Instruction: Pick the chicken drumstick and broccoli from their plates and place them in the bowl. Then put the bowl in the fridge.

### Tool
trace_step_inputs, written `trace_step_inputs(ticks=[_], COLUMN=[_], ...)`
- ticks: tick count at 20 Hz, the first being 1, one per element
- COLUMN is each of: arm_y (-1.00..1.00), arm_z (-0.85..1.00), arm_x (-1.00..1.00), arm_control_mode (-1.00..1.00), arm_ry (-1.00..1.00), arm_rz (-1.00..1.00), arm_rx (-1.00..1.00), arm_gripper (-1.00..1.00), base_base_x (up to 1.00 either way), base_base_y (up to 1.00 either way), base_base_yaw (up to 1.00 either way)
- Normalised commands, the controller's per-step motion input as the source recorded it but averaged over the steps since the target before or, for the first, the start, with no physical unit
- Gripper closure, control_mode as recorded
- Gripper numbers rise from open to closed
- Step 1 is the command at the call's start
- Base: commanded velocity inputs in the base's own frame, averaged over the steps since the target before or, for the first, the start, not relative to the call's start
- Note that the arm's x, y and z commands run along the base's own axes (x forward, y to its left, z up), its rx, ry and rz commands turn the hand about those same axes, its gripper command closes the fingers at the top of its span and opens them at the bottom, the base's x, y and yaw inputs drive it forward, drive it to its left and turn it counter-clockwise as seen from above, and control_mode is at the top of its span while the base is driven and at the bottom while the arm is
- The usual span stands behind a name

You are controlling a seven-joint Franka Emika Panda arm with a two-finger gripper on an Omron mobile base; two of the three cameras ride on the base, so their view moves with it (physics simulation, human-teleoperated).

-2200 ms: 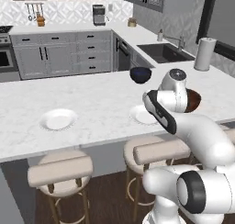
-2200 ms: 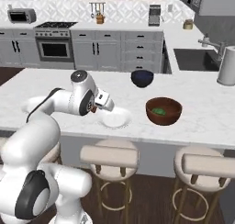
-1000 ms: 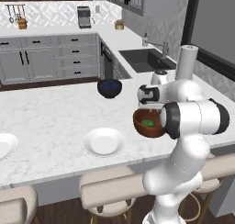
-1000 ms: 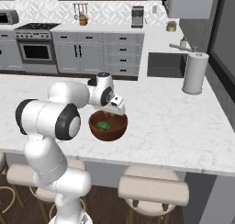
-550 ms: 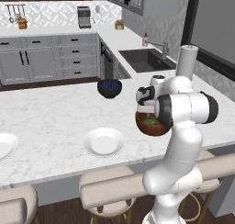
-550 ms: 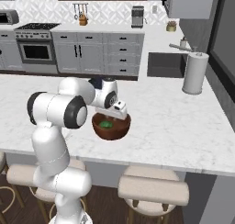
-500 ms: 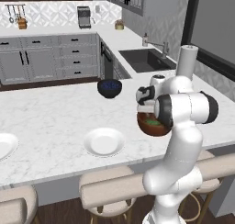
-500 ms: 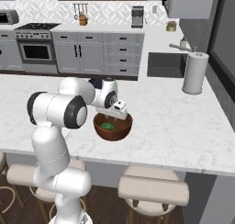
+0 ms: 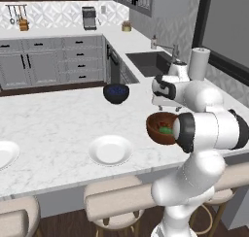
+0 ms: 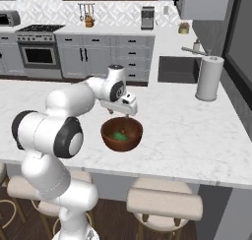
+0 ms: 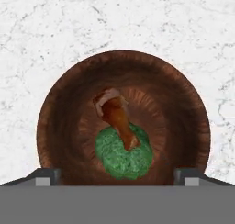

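Comparing this moment with half a second back, the change lies at the hand point(image 10: 129, 114): its fingers were close together over the bowl point(image 10: 122, 134) then, and now they stand wide apart, the two tips set near either side in the hand view with nothing between them. The chicken drumstick point(image 11: 116, 116) lies inside the bowl, its thin end resting on the broccoli point(image 11: 124, 153), which sits at the bottom toward the near wall. My reading is that the drumstick has just been let go, so both foods are in and the filling part of the task is done; carrying the bowl to the fridge is not yet begun.

Going from largest to smallest, the desk point(image 9: 53, 119) is one long marble island, and the bowl stands near its front edge toward the right end in the left base view. One paper towel roll point(image 10: 208, 78) stands by the sink point(image 10: 178, 69) on the same counter as the bowl. Two white plates point(image 9: 110, 149) are on the desk, one bare near the front edge left of the bowl, the other cut by the left border. One reddish-brown bowl, one smaller dark bowl point(image 9: 116, 93) toward the far edge. One drumstick, one broccoli floret.
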Motion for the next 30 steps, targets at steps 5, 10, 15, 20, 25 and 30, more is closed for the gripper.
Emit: trace_step_inputs(ticks=[5,10,15,20,25,30], arm_y=[-1.00,-0.48,0.00,0.00,0.00,0.00], arm_z=[-0.41,-0.48,-0.28,-0.17,-0.50,-0.07], arm_x=[-0.86,-0.28,0.41,0.36,0.05,0.02], arm_control_mode=[-1.00,-1.00,-1.00,-1.00,-1.00,-1.00], arm_ry=[0.00,0.04,0.10,0.03,0.00,-0.02], arm_rz=[0.00,-0.01,0.00,0.00,0.00,0.00], arm_rx=[0.08,0.19,0.02,0.00,0.00,0.00], arm_gripper=[-1.00,-1.00,-1.00,-1.00,1.00,1.00], base_base_x=[0.00,0.00,0.00,0.00,0.00,0.00], base_base_y=[0.00,0.00,0.00,0.00,0.00,0.00], base_base_yaw=[0.00,0.00,0.00,0.00,0.00,0.00])
